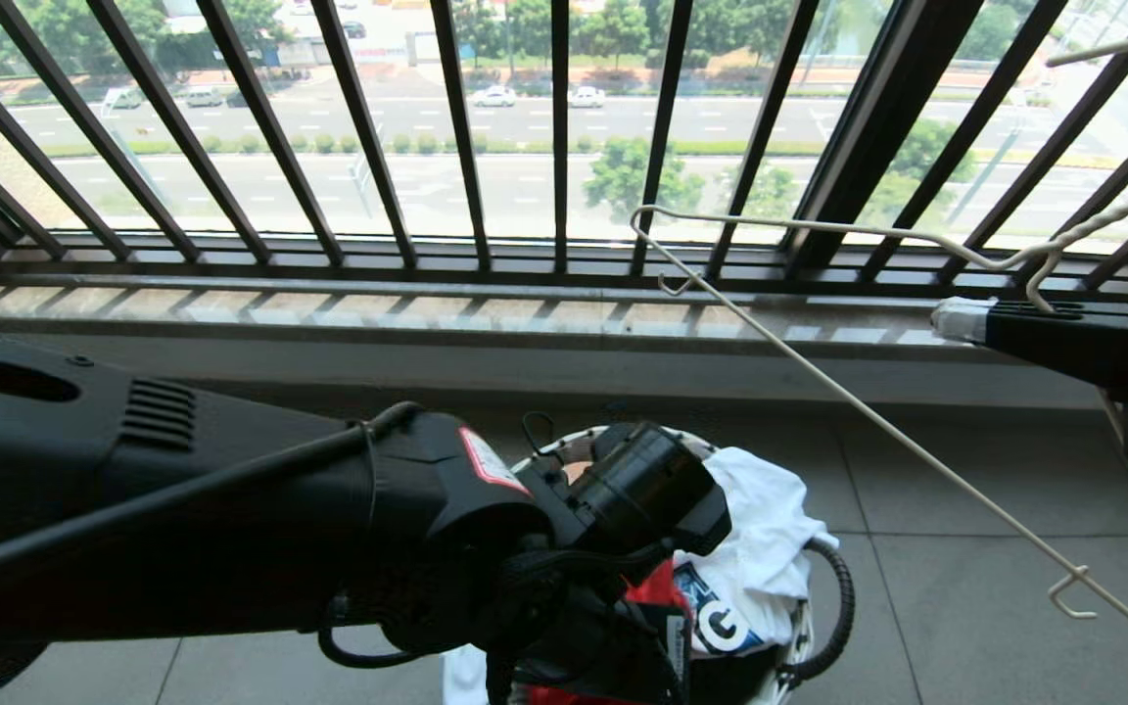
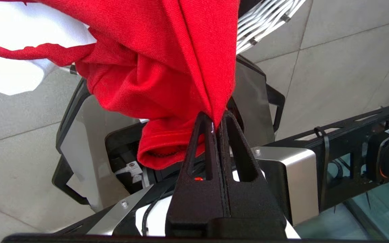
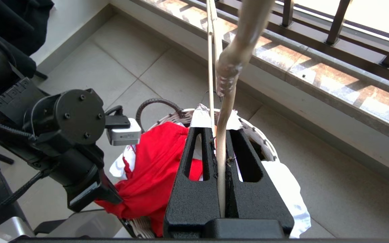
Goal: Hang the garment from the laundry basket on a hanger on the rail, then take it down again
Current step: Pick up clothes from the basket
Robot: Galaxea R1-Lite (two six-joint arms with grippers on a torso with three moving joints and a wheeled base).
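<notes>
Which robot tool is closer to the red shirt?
Left. The left tool is shut on the red shirt, pinching a fold of it above the laundry basket. The right tool is off to the side, holding the wire hanger.

Dark barred window railing, stone sill, grey floor tiles, white T-shirt, road with cars outside
</notes>
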